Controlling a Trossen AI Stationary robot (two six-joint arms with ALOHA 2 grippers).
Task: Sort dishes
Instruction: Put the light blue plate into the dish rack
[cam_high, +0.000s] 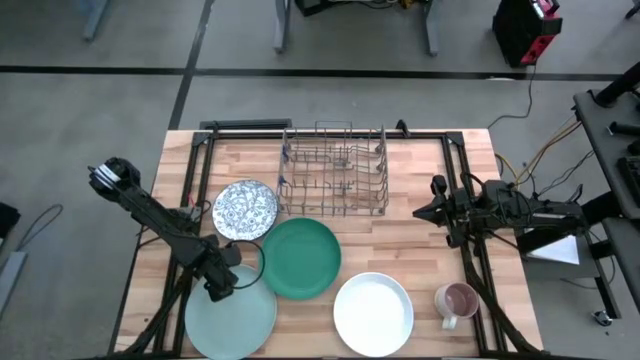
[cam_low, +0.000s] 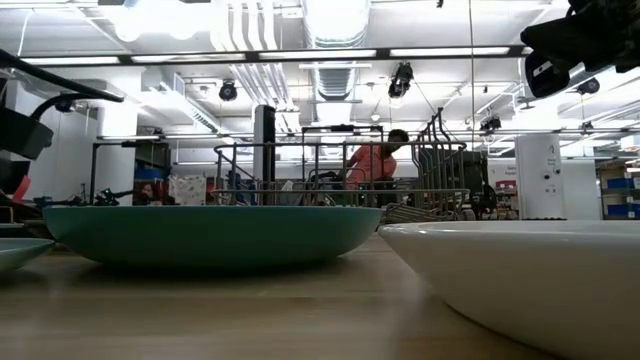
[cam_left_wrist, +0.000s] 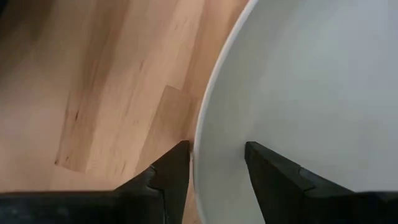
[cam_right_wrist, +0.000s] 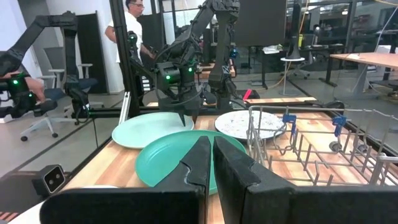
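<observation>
Mint plate (cam_high: 230, 322) at the table's near left, its rim between the parted fingers (cam_left_wrist: 171, 171) of the left gripper (cam_high: 222, 283), perhaps touching, teal plate (cam_high: 300, 257) just right, right gripper (cam_high: 437, 212) with fingers together, far right.

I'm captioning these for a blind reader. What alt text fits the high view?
The left gripper is open over the rim of a large pale mint plate on a wooden table. Nearby lie a dark teal-green plate, a white plate, a blue-and-white speckled dish and a wire rack.
</observation>
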